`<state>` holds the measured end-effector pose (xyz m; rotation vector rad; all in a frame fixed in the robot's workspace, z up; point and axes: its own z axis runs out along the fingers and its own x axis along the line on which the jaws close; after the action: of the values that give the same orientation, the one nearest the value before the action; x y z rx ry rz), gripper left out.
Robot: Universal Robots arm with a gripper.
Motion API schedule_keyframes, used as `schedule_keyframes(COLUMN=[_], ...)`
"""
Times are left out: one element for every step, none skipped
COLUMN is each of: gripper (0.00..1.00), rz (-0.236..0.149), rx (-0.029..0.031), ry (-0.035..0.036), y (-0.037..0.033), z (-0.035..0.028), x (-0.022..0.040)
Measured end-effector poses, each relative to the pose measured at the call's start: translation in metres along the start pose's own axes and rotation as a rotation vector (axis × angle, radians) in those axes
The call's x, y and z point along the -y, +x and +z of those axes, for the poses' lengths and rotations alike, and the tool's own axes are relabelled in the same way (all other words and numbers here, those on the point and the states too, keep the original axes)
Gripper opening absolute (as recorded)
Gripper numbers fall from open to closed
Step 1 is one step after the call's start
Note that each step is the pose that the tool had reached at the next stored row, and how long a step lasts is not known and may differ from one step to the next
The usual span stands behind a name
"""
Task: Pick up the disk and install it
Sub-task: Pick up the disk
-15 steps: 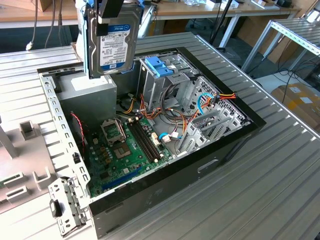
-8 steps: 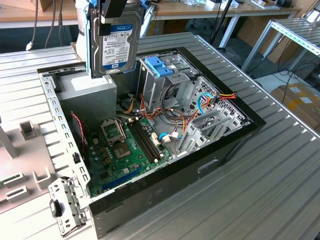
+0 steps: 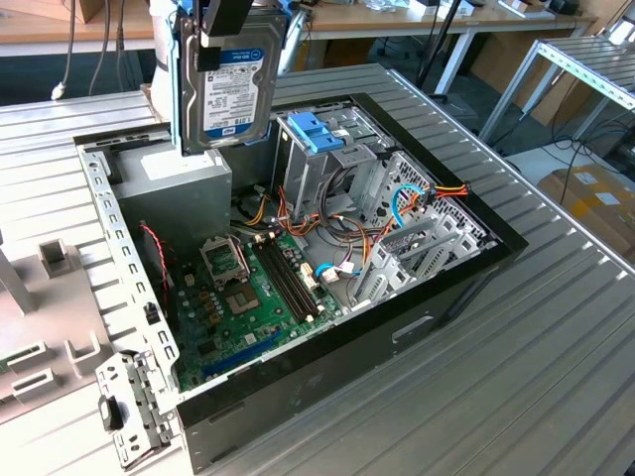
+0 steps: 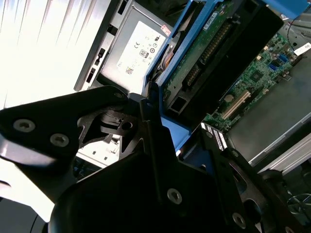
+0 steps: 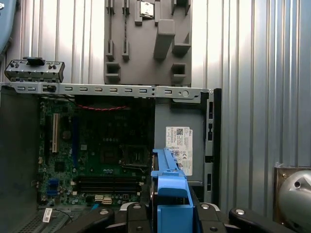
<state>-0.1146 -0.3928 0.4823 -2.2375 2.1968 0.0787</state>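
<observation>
The disk [image 3: 233, 94], a dark drive with a white label under a blue band, hangs upright in a blue carrier frame above the far corner of the open computer case [image 3: 466, 268]. My gripper [image 3: 224, 30] is shut on it from above, its black finger lying over the label's top edge. In the second wrist view the disk's [image 4: 218, 43] green circuit-board side faces the camera, framed by the blue carrier. In the first wrist view the disk's carrier edge [image 5: 167, 194] sits between the black fingers [image 5: 131, 218]. The disk hangs over the grey power-supply box [image 3: 184, 183].
Inside the case are the green motherboard [image 3: 248, 297], a metal drive cage with a blue latch [image 3: 316, 129] and loose coloured cables [image 3: 397, 213]. A removed metal bracket [image 3: 129, 416] lies at the case's near corner. A grey fixture [image 3: 40, 297] stands at the exterior view's left.
</observation>
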Motion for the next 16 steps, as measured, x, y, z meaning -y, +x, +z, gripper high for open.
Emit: schedule_keyframes(gripper=[0.37, 0.37, 0.37, 0.37, 0.37, 0.37, 0.37, 0.37, 0.37, 0.37, 0.37, 0.37, 0.37, 0.37, 0.37, 0.37], rz=[0.000, 0.000, 0.000, 0.000, 0.000, 0.000, 0.000, 0.000, 0.000, 0.000, 0.000, 0.000, 0.000, 0.000, 0.000, 0.000], rx=[0.0000, 0.0000, 0.0001, 0.0000, 0.0000, 0.0000, 0.0000, 0.0001, 0.0001, 0.0000, 0.0000, 0.0001, 0.0000, 0.0001, 0.0000, 0.0000], ry=[0.0000, 0.0000, 0.0000, 0.0000, 0.0000, 0.0000, 0.0000, 0.0000, 0.0001, 0.0000, 0.0000, 0.0001, 0.0000, 0.0000, 0.0000, 0.0000], y=[0.0006, 0.0011, 0.0020, 0.0026, 0.0038, 0.0046, 0.0054, 0.0062, 0.0069, 0.0080, 0.0088, 0.0095, 0.0103, 0.0110, 0.0119, 0.0126], z=[0.0000, -0.0001, 0.0000, -0.0001, -0.0002, -0.0002, -0.0002, -0.0002, -0.0002, -0.0003, -0.0003, -0.0003, -0.0004, -0.0004, -0.0004, -0.0005], x=[0.0000, 0.0000, -0.0001, -0.0001, -0.0001, -0.0001, -0.0001, -0.0001, -0.0002, -0.0002, -0.0002, -0.0002, -0.0002, -0.0003, -0.0003, -0.0003])
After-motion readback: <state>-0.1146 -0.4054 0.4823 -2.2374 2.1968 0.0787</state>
